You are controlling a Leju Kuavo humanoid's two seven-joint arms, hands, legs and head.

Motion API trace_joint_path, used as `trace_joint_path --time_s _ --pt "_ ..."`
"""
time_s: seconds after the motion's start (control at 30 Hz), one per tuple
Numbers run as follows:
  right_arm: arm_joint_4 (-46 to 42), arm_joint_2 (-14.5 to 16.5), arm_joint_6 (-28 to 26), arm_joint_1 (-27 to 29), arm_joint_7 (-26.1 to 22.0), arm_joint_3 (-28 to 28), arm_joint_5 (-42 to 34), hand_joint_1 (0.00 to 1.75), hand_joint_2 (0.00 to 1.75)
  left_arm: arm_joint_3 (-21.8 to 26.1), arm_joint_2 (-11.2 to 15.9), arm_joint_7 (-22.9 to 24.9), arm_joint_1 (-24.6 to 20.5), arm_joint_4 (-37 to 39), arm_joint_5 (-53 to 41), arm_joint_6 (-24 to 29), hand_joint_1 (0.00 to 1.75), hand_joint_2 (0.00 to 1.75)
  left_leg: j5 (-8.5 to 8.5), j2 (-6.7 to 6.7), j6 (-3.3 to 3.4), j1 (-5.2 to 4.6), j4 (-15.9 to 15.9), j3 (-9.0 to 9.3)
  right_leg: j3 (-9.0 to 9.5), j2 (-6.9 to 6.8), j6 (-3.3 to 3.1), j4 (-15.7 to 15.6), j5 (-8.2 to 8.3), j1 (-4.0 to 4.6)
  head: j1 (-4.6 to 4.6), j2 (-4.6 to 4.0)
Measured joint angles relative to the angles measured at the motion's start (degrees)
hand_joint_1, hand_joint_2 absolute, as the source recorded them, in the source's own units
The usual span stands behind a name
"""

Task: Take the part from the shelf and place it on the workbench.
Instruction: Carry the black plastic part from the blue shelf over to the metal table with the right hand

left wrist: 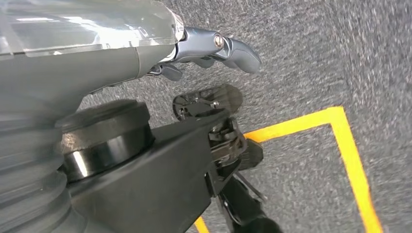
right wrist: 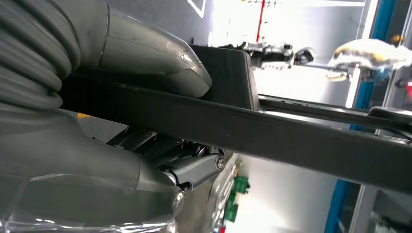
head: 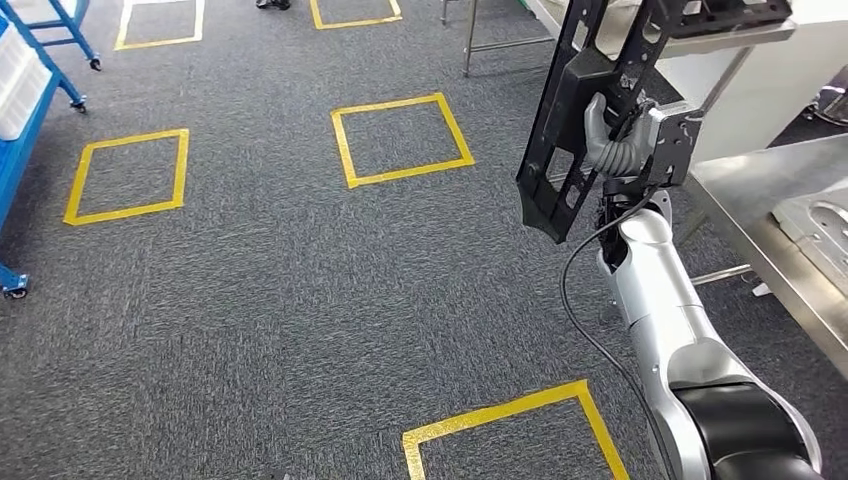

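right hand [head: 615, 140] gripping black frame part [head: 570, 150] by one bar, carrying it raised above grey carpet [head: 280, 290], steel workbench [head: 770, 215] just to right. judgement: keeping grip firm, swinging part over benchtop level before lowering. right wrist view showing thumb [right wrist: 160, 53] clamping over bar. left wrist view showing left hand [left wrist: 214, 48] hanging, holding nothing, fingers loosely extended.

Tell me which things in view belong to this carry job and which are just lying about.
Job:
black part, held up in the right hand
steel workbench at right

Lying about:
yellow floor squares
blue rack at left
left hand, hanging over the carpet with nothing in it
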Motion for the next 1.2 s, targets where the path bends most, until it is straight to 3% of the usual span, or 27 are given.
trace_joint_path --time_s 0.07,0.1,0.17,0.3,0.33,0.37,0.43,0.47,0.5,0.57,0.63,0.67,0.73,0.8,0.87,0.93,0.97,1.0,1.03,1.1,1.17,1.2 --pt "-0.68 0.16 -0.24 0.01 0.33 0.31 0.59 1.75 1.75 0.02 0.04 -0.24 0.09 0.00 0.06 -0.03 0.00 1.75 -0.40 1.06 -0.73 -0.28 0.40 -0.09 3.84 -2.24 -0.29 -6.49 1.42 0.41 -0.01 0.00" --pt "-0.97 0.26 -0.39 0.03 0.52 0.49 1.03 1.75 1.75 0.04 0.07 -0.36 0.16 0.00 0.13 -0.07 0.00 1.75 -0.57 1.57 -1.12 -0.46 0.53 -0.07 4.49 -2.80 -0.64 -7.83 1.42 0.69 -0.03 0.01" --pt "-1.23 0.42 -0.79 0.12 1.12 0.78 2.33 1.75 1.75 0.08 0.09 -0.61 0.37 0.00 0.39 -0.16 0.00 1.75 -0.75 2.67 -1.74 -0.56 0.58 0.06 4.22 -1.80 -1.50 -7.91 1.30 1.05 -0.05 0.01" --pt "-1.28 0.43 -1.07 0.11 1.69 0.92 3.41 1.75 1.75 0.11 0.09 -0.77 0.47 0.00 0.66 -0.21 0.00 1.75 -0.86 3.50 -2.13 -0.51 0.60 0.15 4.03 -1.00 -1.99 -7.90 1.36 1.12 -0.04 0.00" --pt "-1.37 0.44 -1.09 0.08 1.91 1.11 3.75 1.75 1.75 0.12 0.09 -0.80 0.45 0.00 0.72 -0.24 0.00 1.75 -1.18 2.77 -2.31 -0.37 0.89 0.05 4.08 -0.74 -2.18 -7.99 1.43 1.02 -0.04 0.00" --pt "-1.43 0.55 -0.98 -0.21 2.31 1.43 4.25 1.75 1.75 0.14 0.08 -0.84 0.50 0.00 0.77 -0.27 0.00 1.75 -2.98 1.02 -2.49 -0.18 4.12 -1.40 4.09 -0.05 -2.61 -8.08 1.51 0.98 -0.05 0.00" --pt "-1.21 0.79 -0.51 -1.17 3.17 2.06 5.13 1.75 1.75 0.18 0.08 -0.81 0.64 0.00 0.86 -0.33 0.00 1.75 -6.75 -2.64 -2.61 0.18 13.58 -6.11 4.08 2.39 -3.51 -8.20 1.73 1.19 -0.05 0.00" --pt "-0.93 0.90 -0.26 -1.73 3.44 2.21 5.28 1.75 1.75 0.19 0.08 -0.78 0.70 0.00 0.86 -0.34 0.00 1.75 -7.51 -3.76 -2.38 0.21 16.98 -8.00 4.03 3.71 -3.79 -8.16 1.81 1.41 -0.05 0.00" --pt "-0.63 0.91 -0.14 -2.10 3.51 2.22 5.26 1.75 1.75 0.20 0.08 -0.73 0.67 0.00 0.87 -0.34 0.00 1.75 -6.09 -4.03 -2.06 0.17 16.18 -7.98 4.02 4.78 -3.82 -8.11 1.86 1.57 -0.05 0.00" --pt "-0.22 0.94 -0.13 -2.64 3.54 2.22 5.21 1.75 1.75 0.21 0.09 -0.73 0.58 0.01 0.87 -0.34 0.00 1.75 -1.83 -6.22 -1.35 0.09 8.27 -4.68 3.96 6.27 -3.65 -7.97 1.97 1.63 -0.05 0.00" --pt "0.19 0.99 -0.17 -3.00 3.59 2.21 5.26 1.75 1.75 0.22 0.11 -0.73 0.60 0.02 0.87 -0.34 0.00 1.75 0.03 -8.46 -0.98 0.07 2.82 -2.35 3.64 7.57 -3.14 -7.88 2.24 1.45 -0.05 0.00" --pt "0.39 1.01 -0.23 -3.07 3.62 2.21 5.41 1.75 1.75 0.22 0.12 -0.74 0.62 0.02 0.87 -0.34 0.00 1.75 -0.03 -8.75 -0.85 -0.01 2.14 -2.07 3.42 8.21 -2.75 -7.96 2.46 1.27 -0.05 0.01" --pt "0.66 0.82 -0.39 -3.08 3.66 2.16 5.90 1.75 1.75 0.22 0.06 -0.77 0.56 0.02 0.86 -0.33 0.00 1.75 0.44 -7.37 -0.40 -0.03 1.47 -1.86 3.06 9.31 -1.97 -8.22 2.87 0.92 -0.05 0.01" --pt "0.69 0.58 -0.50 -3.11 3.73 2.13 6.59 1.75 1.75 0.23 -0.01 -0.81 0.42 0.02 0.83 -0.34 0.00 1.75 1.13 -5.85 0.22 0.11 0.43 -1.54 2.19 7.21 -1.47 -6.81 1.74 1.12 -0.01 0.00" --pt "0.65 0.60 -0.54 -3.20 4.12 2.20 7.54 1.75 1.75 0.24 -0.04 -0.85 0.50 0.02 0.81 -0.45 0.00 1.75 1.49 -4.40 0.53 0.09 -0.09 -1.44 -0.44 3.43 -1.15 -1.06 -1.66 1.25 0.05 0.01" --pt "0.66 0.71 -0.50 -3.22 4.83 2.33 8.44 1.75 1.75 0.24 -0.02 -0.83 0.75 0.03 0.83 -0.56 0.00 1.75 1.49 -2.88 0.56 0.05 -0.03 -1.58 -3.42 1.95 -0.73 5.62 -4.24 0.92 0.07 0.01" --pt "0.66 0.73 -0.42 -3.23 5.17 2.38 8.77 1.75 1.75 0.24 -0.01 -0.81 0.85 0.04 0.85 -0.57 0.00 1.75 1.43 -2.14 0.51 0.06 0.03 -1.63 -3.76 1.67 -0.52 6.65 -4.13 0.71 0.07 0.00" --pt "0.67 0.73 -0.32 -3.28 5.40 2.43 8.99 1.75 1.75 0.25 -0.01 -0.80 0.91 0.04 0.87 -0.60 0.00 1.75 1.34 -1.44 0.42 0.09 0.10 -1.64 -2.92 1.37 -0.34 5.33 -3.02 0.53 0.07 0.00" --pt "0.66 0.74 -0.24 -3.38 5.56 2.49 9.12 1.75 1.75 0.25 -0.03 -0.80 0.93 0.04 0.89 -0.63 0.00 1.75 1.19 -0.77 0.26 0.12 0.22 -1.61 -0.93 0.73 -0.22 1.85 -1.22 0.41 0.07 0.00" --pt "0.67 0.81 -0.10 -3.84 5.66 2.64 9.22 1.75 1.75 0.27 -0.03 -0.85 0.92 0.04 0.99 -0.68 0.00 1.75 0.76 0.40 -0.24 -0.07 0.57 -1.54 3.19 -1.79 -0.44 -5.82 1.25 0.68 0.06 0.00" --pt "0.85 0.95 0.15 -4.52 5.71 2.87 9.22 1.75 1.75 0.36 -0.02 -1.05 0.97 0.04 1.32 -0.60 0.00 1.75 0.44 1.47 -0.86 -0.39 0.74 -1.47 4.53 -2.83 -1.16 -8.71 1.65 1.16 0.06 0.00" --pt "1.01 0.99 0.33 -4.82 5.74 2.96 9.22 1.75 1.75 0.42 -0.02 -1.18 1.02 0.04 1.54 -0.51 0.00 1.75 0.33 2.06 -1.15 -0.49 0.73 -1.37 4.40 -2.14 -1.54 -8.66 1.79 1.26 0.05 0.01"
